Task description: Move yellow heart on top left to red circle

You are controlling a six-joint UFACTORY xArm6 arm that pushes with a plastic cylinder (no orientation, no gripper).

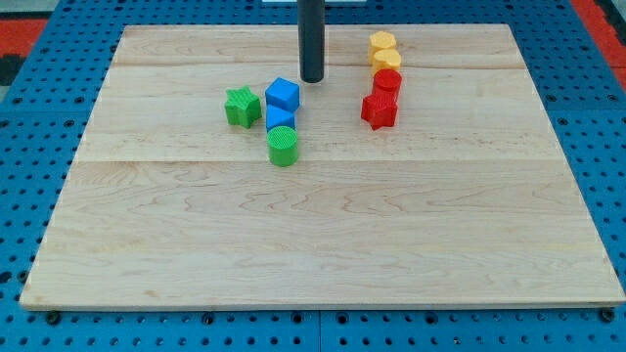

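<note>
Two yellow blocks stand at the view's top right: an upper one [381, 42] and a lower one [386, 59], touching each other; the lower one is the heart. The red circle [387, 81] lies just below the lower yellow block, touching it. A red star [379, 110] sits under the red circle. My tip [311, 79] rests on the board left of these blocks, up and to the right of the blue cube [283, 94] and apart from the yellow blocks.
A green star [242, 107] sits left of the blue cube. A second blue block [280, 118] lies under the cube, with a green circle [283, 146] below it. The wooden board [323, 244] lies on a blue perforated table.
</note>
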